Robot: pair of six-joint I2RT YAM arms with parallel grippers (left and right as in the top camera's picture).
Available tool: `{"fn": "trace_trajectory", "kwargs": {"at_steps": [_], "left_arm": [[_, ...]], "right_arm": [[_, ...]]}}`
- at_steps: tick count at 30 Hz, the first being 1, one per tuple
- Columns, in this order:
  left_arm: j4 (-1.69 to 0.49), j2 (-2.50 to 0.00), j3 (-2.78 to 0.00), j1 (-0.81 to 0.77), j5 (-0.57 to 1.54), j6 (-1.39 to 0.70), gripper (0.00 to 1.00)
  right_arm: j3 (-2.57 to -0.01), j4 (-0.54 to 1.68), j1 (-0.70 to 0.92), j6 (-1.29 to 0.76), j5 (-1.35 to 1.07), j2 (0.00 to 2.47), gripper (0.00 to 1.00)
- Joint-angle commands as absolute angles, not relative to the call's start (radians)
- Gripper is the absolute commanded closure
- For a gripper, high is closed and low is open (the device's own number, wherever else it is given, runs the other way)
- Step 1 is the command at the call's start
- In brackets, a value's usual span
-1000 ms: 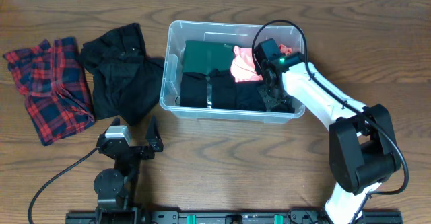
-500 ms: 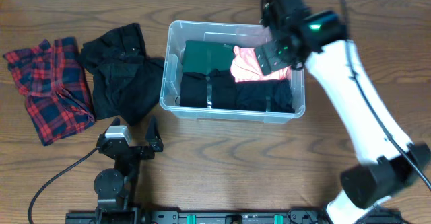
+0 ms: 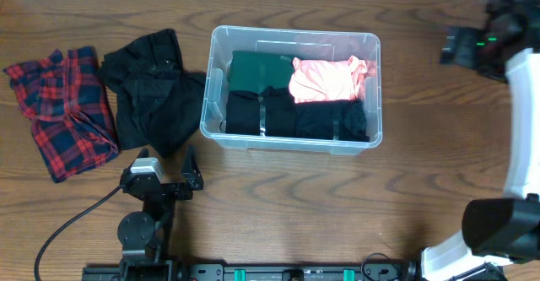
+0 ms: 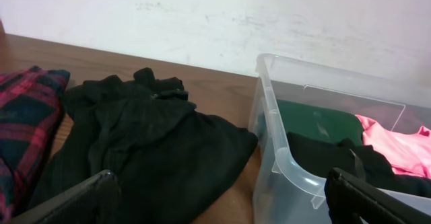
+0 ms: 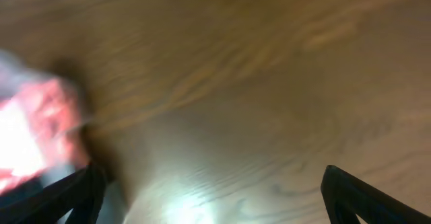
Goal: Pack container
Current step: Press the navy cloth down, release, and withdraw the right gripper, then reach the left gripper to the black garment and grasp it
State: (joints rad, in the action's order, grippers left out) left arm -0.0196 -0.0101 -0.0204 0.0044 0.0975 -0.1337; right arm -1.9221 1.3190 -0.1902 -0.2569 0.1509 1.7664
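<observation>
Well above the table, the left gripper holds its fingers wide apart and empty, facing a crumpled black garment; the container sits just right of that garment. The right gripper, likewise spread and empty, hangs well right of the container above the wooden table. Only the left wrist view shows a white wall; the right wrist view is blurred, with a pink garment at its left edge.

Black garment beside the container — folded clothes inside.

Clear container — mid-table, upright, seemingly nearly full of folded clothes.
</observation>
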Motion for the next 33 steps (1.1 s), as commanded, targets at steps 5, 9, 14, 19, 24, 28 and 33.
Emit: {"fn": "trace_trajectory", "kwargs": {"at_steps": [5,9,14,19,24,28,33], "left_arm": [[-0.037,-0.007,-0.042,0.001,0.119,-0.194,0.02],[-0.126,-0.06,-0.166,0.002,0.099,-0.215,0.02],[-0.326,-0.274,-0.478,0.029,0.029,-0.13,0.02],[-0.581,-0.546,-0.836,0.076,0.014,-0.046,0.02],[-0.798,-0.786,-1.133,0.087,0.053,0.004,0.02],[-0.811,-0.898,-1.227,0.087,0.108,0.004,0.02],[-0.694,-1.012,-1.227,0.09,0.079,0.007,0.02]], "right_arm": [[-1.915,1.299,-0.358,-0.311,0.051,1.812,0.01],[-1.915,1.339,-0.381,-0.31,0.028,1.822,0.01],[-1.915,1.339,-0.379,-0.31,0.029,1.822,0.01],[-1.915,1.339,-0.379,-0.31,0.029,1.822,0.01],[-1.915,1.339,-0.379,-0.31,0.029,1.822,0.01],[-1.915,1.339,-0.379,-0.31,0.029,1.822,0.01],[-1.915,1.339,-0.379,-0.31,0.029,1.822,0.01]]}}
